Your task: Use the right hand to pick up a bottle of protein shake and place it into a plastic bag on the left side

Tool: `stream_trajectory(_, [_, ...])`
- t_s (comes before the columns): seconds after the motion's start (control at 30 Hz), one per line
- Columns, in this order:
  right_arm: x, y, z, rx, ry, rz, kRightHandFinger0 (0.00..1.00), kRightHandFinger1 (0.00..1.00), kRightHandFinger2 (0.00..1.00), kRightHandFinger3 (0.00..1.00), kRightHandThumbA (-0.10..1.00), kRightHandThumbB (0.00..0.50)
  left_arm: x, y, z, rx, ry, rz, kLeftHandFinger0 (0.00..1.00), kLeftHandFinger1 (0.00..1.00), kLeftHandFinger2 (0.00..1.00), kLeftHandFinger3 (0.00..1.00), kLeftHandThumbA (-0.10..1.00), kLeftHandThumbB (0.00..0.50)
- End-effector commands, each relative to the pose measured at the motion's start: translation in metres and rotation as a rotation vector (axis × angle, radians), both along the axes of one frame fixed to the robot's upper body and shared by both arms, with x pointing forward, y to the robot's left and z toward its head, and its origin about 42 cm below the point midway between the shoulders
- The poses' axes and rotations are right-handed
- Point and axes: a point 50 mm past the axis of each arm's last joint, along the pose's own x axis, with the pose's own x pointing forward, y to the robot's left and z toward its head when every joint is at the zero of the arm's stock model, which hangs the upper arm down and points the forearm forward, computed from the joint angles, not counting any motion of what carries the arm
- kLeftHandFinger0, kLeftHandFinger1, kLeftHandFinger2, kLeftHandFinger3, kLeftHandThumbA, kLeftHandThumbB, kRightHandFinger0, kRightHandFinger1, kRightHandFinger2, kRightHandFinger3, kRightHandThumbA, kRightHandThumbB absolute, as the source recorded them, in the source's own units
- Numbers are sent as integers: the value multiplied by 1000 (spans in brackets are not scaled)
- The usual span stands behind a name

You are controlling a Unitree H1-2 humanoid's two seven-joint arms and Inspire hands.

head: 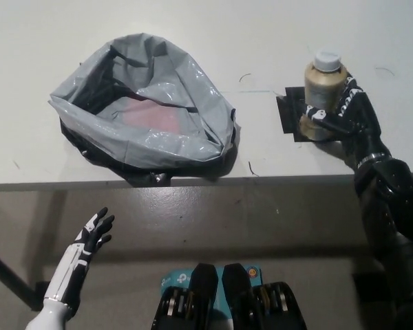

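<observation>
1. Left hand (89, 242): fingers spread, holding nothing, below the table (261, 41) edge.
2. Grey plastic bag (144, 110): mouth open, well left of the right hand.
3. Right hand (341, 113): wrapped around the upright protein shake bottle (322, 86) on a black patch (289, 113).

White table (193, 27): bag (144, 103), bottle (321, 93), black mat (289, 113).

The right hand (341, 113) covers the lower right side of the bottle (321, 88), so part of the bottle and part of the black patch (289, 115) beneath it are hidden. Whether the fingers press on the bottle or only lie against it cannot be told. The folded rim of the grey bag (143, 113) hides much of its inside; a reddish thing (150, 117) within is too dim to name.
</observation>
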Motion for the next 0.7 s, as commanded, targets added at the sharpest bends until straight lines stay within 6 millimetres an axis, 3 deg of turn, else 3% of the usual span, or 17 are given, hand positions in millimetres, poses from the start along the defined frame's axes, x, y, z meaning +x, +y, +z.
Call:
stream_trajectory(0.0, [25,5,47,30,-77,30,1000,1000,1000,1000,835,500,7,3,16,8,-62,-23,1000,1000,1000,1000,1000,178])
stream_trajectory(0.13, [34,8,54,70,-43,-73,1000,1000,1000,1000,616,500,9,2,18,4,-66,-27,1000,1000,1000,1000,1000,180])
stream_trajectory(0.17, [36,8,57,67,-34,-155,624,747,919,996,471,476,10,1,19,5,-67,-28,1000,1000,1000,1000,1000,186])
stream_trajectory(0.2, [38,7,63,10,-62,-258,25,84,240,298,64,303,11,1,20,4,-68,-32,1000,1000,1000,1000,1000,188])
stream_trajectory(0.23, [39,6,68,10,-80,-282,5,17,155,151,-45,270,13,1,21,6,-73,-33,1000,1000,1000,1000,1000,187])
stream_trajectory(0.27, [40,6,73,27,-102,-285,0,25,222,123,-98,189,14,1,23,13,-78,-32,1000,1000,1000,1000,1000,177])
stream_trajectory(0.3, [41,5,77,38,-125,-285,0,96,403,297,-100,166,16,2,25,13,-81,-34,1000,1000,1000,1000,1000,178])
stream_trajectory(0.4, [39,2,83,43,-173,-300,0,197,565,514,-100,166,18,1,26,12,-83,-38,1000,1000,1000,1000,1000,169])
stream_trajectory(0.5, [33,-2,83,33,-209,-312,0,251,609,605,-100,168,18,1,27,16,-84,-50,1000,1000,1000,1000,1000,160])
stream_trajectory(0.67, [25,7,89,-88,-258,-321,0,269,611,602,-100,142,17,1,25,18,-82,-52,1000,1000,1000,1000,1000,148])
